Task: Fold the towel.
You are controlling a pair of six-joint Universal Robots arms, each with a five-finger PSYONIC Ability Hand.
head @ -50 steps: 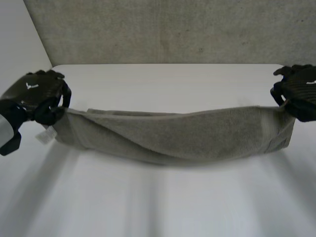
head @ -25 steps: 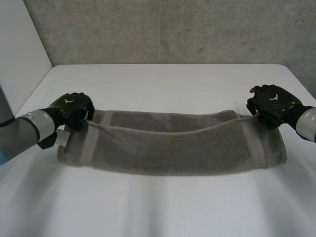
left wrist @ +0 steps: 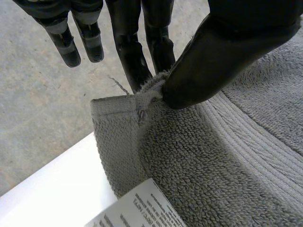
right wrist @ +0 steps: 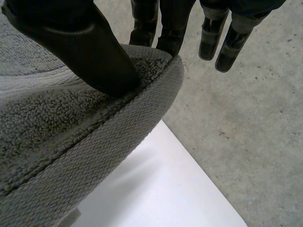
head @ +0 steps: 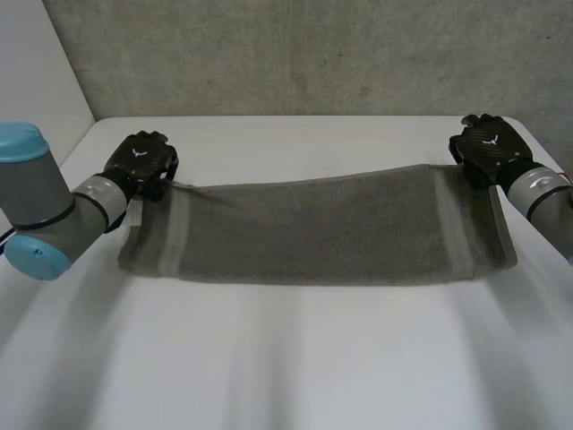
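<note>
The left hand (head: 141, 161) and right hand (head: 488, 148) each pinch a corner of the towel (head: 313, 228) between thumb and fingers (left wrist: 135, 66). Soft and limp, it probably sags unless held at the corners.

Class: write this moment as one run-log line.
towel: stretched across table | left hand: pinching far-left corner | right hand: pinching far-right corner

White care label (left wrist: 137, 208) on towel (left wrist: 227, 156) hem near left hand (left wrist: 227, 47), printed lines too small to read, small white emblem (head: 137, 152) on back of left hand and right hand (head: 488, 148), no legible lettering
</note>
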